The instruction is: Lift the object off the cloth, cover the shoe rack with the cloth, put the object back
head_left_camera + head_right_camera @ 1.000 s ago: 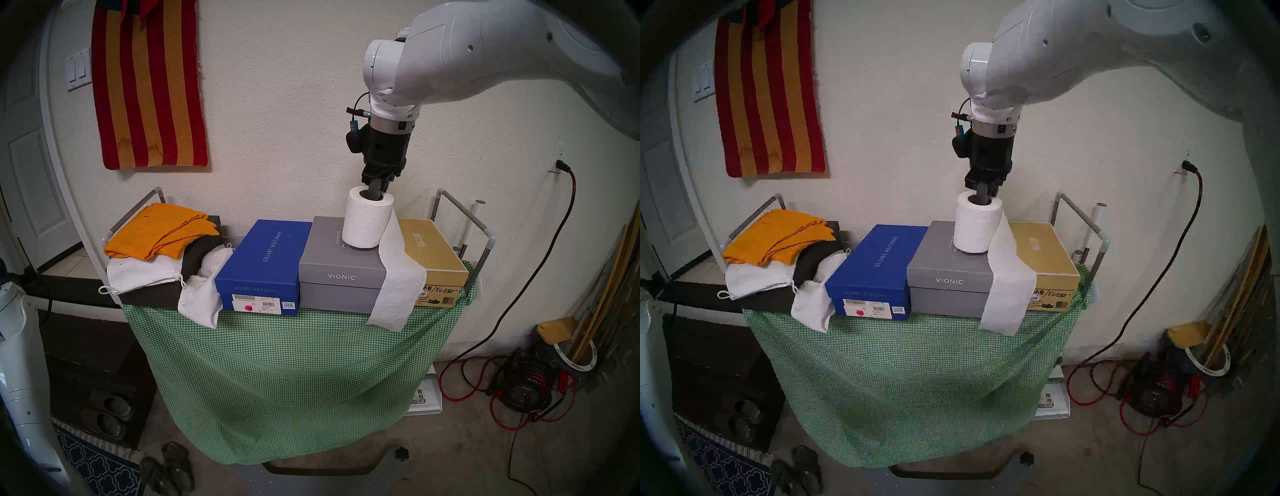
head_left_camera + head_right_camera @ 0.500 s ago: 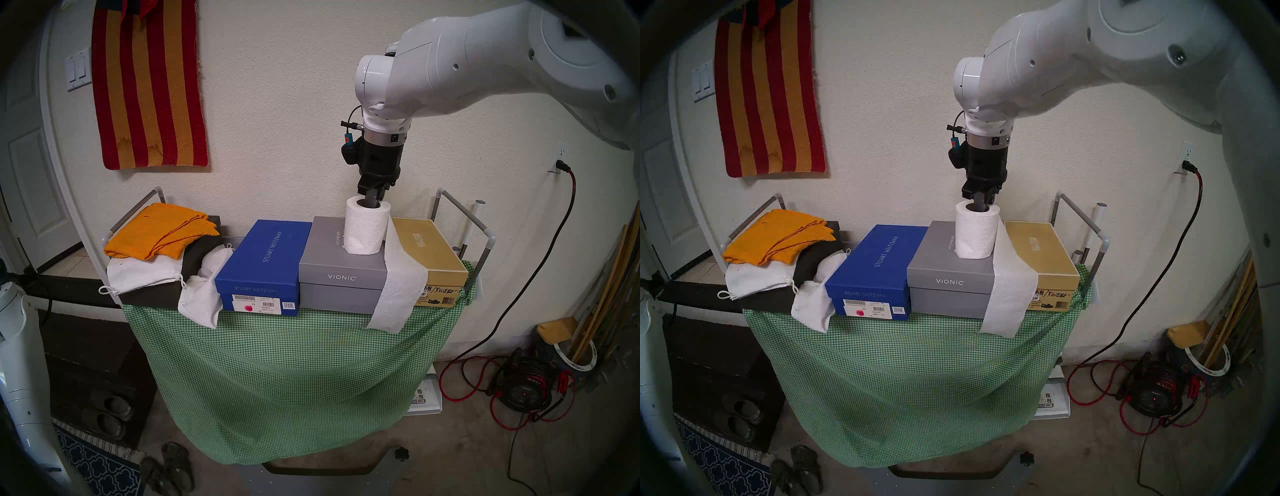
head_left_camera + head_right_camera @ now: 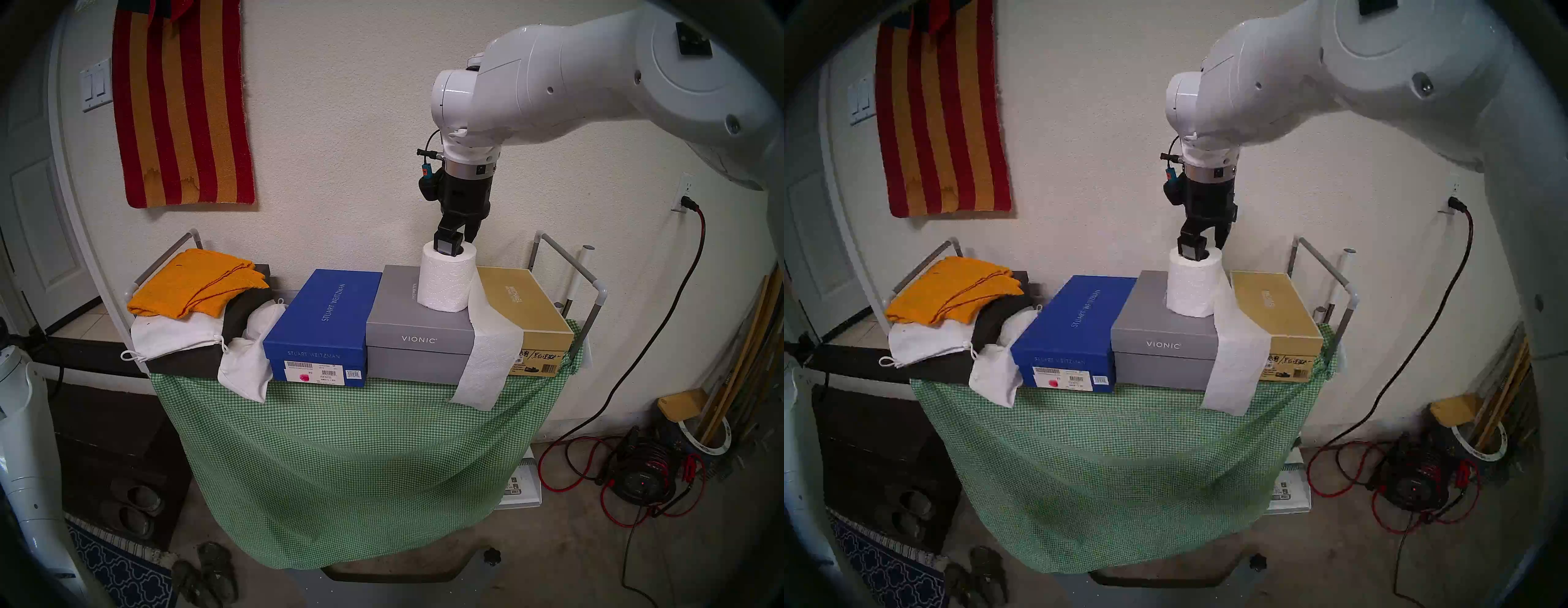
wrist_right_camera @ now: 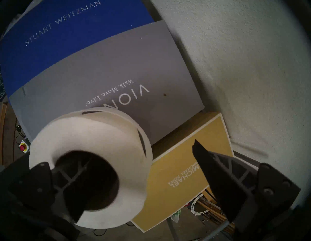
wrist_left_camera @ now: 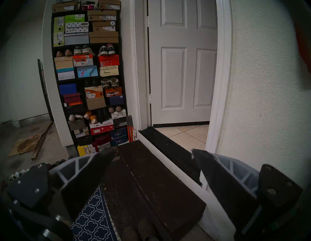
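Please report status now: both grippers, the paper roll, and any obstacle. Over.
Right gripper open, one finger in the paper roll core. Roll upright on grey Vionic box. Left gripper open, empty. Nothing blocking. Over.

Directly under my right claw [image 3: 456, 245] the paper roll [image 3: 445, 282] stood on the Vionic shoebox [image 3: 418, 316], one finger inside its core. To the claw's left lay the Stuart Weitzman box [image 3: 324, 316], to its right the Michael Kors box [image 3: 524, 308]. The roll's loose sheet [image 3: 488, 352] hung forward over the gingham cloth [image 3: 339, 458].
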Motion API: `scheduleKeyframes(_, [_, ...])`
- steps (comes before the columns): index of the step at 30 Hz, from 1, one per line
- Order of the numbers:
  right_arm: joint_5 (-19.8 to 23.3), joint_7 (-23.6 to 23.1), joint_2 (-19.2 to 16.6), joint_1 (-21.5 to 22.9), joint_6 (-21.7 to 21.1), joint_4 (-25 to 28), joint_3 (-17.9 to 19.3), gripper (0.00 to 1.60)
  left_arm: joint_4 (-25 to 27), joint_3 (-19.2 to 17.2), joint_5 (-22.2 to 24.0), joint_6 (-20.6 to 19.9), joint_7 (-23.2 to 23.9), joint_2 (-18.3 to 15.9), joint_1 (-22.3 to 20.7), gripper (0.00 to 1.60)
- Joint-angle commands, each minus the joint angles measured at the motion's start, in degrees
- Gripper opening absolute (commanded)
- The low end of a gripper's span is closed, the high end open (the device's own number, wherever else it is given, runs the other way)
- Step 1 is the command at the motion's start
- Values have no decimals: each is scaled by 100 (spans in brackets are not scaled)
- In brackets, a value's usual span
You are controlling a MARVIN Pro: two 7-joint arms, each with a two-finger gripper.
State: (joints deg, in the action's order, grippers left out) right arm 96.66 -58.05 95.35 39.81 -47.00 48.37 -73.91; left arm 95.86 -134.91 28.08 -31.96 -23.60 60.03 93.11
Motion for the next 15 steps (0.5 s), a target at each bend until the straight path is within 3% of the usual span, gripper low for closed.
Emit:
scheduleKeyframes(1, [-28, -584, -101, 54, 32, -30, 43, 160, 41, 1, 11, -5, 1, 6, -12, 160])
scheduleKeyframes(15, [-118, -611, -137, 196, -28, -250, 258, 160, 39, -1, 0, -6, 9, 11, -17, 160])
